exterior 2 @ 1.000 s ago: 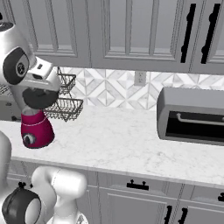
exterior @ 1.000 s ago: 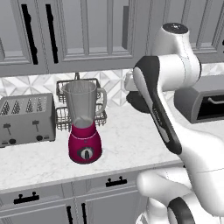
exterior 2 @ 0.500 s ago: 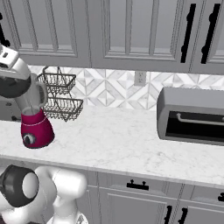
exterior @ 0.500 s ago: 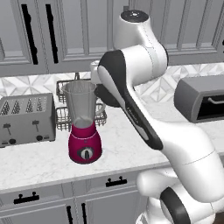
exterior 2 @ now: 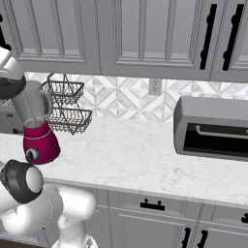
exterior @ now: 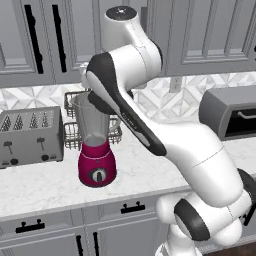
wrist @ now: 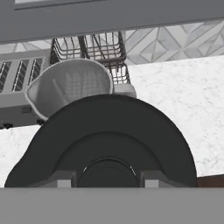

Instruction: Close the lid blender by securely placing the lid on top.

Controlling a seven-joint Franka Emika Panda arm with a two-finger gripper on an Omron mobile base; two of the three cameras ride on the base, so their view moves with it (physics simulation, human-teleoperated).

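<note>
The blender (exterior: 96,162) stands on the counter, magenta base with a grey dial and a clear jar (exterior: 93,122) whose mouth (wrist: 70,85) is open. In the hand view the black round lid (wrist: 109,127) is large and close, with my gripper (wrist: 108,178) shut on its centre knob. The lid hangs above the jar's mouth and off to one side, apart from the rim. In the left base view my arm's dark forearm (exterior: 107,95) hides the hand beside the jar's top. The right base view has the blender (exterior 2: 39,143) at the far left.
A grey four-slot toaster (exterior: 30,135) sits left of the blender. Behind it is a two-tier wire basket rack (exterior 2: 68,106). A grey toaster oven (exterior 2: 213,128) stands at the right. Upper cabinets (exterior: 210,30) hang low over the counter.
My arm has swung from the right side leftwards across the counter to the blender, carrying the lid. The blender has stayed in place.
</note>
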